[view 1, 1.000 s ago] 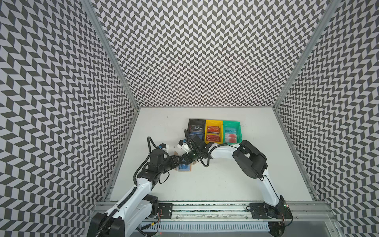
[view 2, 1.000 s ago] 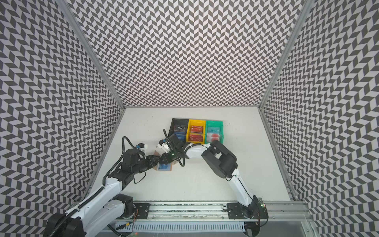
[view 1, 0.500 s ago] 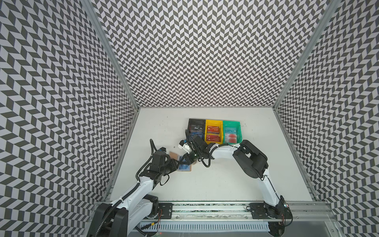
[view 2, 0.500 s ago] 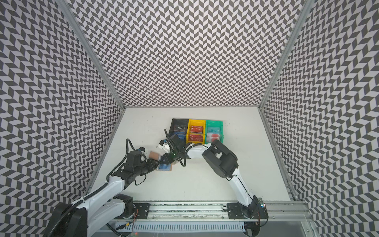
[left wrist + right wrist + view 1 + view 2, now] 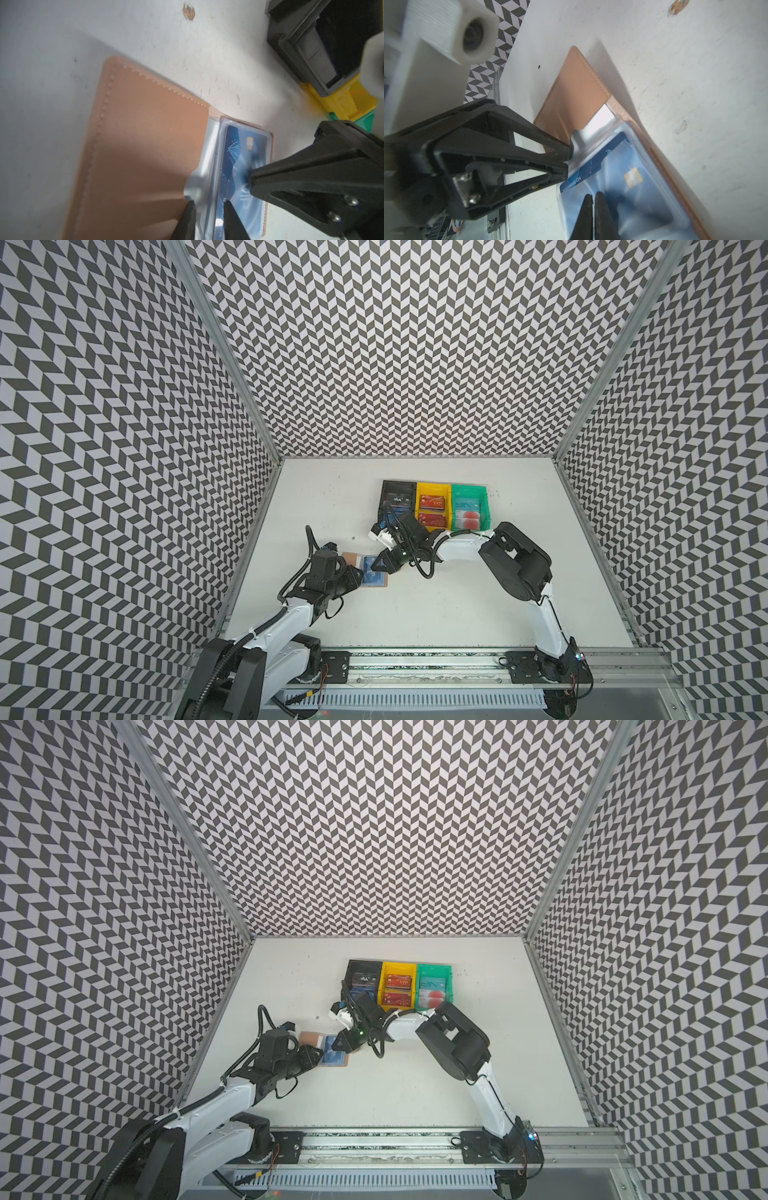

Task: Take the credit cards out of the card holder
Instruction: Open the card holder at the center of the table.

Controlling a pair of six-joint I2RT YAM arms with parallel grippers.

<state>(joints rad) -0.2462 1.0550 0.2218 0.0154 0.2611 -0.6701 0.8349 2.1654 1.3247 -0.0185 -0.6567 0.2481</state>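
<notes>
The tan, stitched, leather-like bifold card holder (image 5: 145, 135) lies open, its left cover tilted up, on the scuffed white table (image 5: 415, 614), left of centre, between the two arms. Its glossy clear plastic sleeve (image 5: 209, 145) holds a blue rectangular credit card (image 5: 234, 158) with a gold chip. The right gripper (image 5: 593, 197), its black fingers together, presses its tip on the sleeve over that card. The left gripper (image 5: 208, 207) has its fingers slightly apart astride a fold of sleeve beside the card. Whether they pinch it, I cannot tell.
</notes>
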